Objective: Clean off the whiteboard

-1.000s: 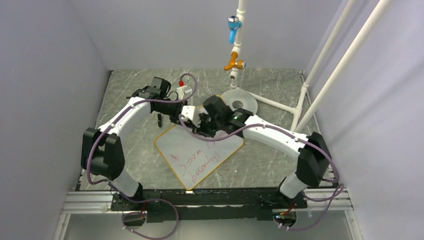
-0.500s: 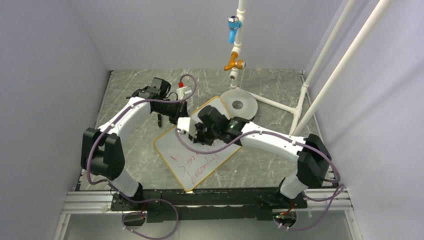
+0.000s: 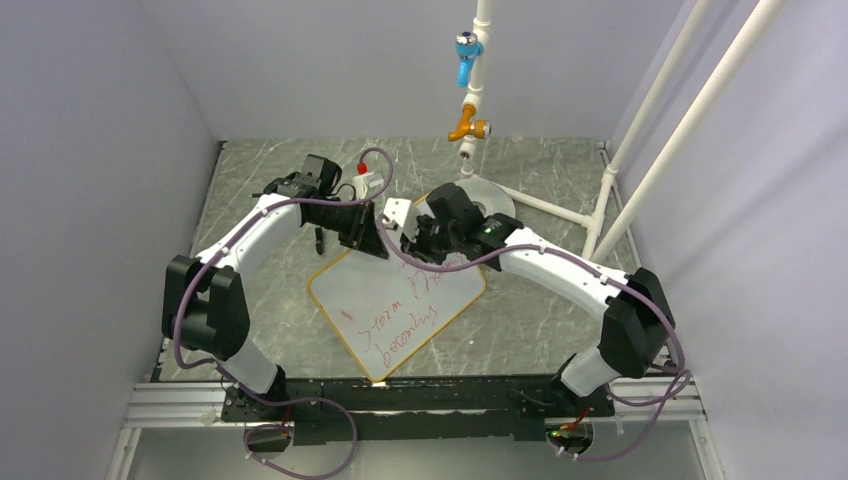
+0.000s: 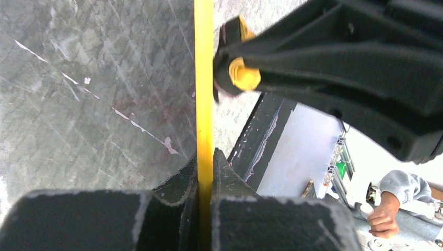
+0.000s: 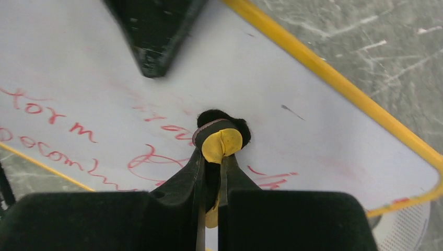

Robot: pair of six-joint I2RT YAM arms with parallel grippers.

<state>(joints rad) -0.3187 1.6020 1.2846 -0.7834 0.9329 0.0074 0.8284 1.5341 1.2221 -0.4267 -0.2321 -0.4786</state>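
With left end effector (image 4: pixel 205 159) pinching the whiteboard (image 3: pixel 400 300) frame and right end effector (image 5: pixel 211 157) shut on the eraser (image 5: pixel 222 142), press flat, sweep overlapping strokes across red writing (image 3: pixel 402 326).

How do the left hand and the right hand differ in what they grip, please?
The left hand clamps the yellow frame edge of the whiteboard; the right hand grips a small yellow-and-black eraser. The left hand sits at the rim, the right hand over the red writing. Both are shut.

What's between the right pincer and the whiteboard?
A small yellow eraser, its black fuzzy tip touching the whiteboard, held by the right pincer; right wrist view.
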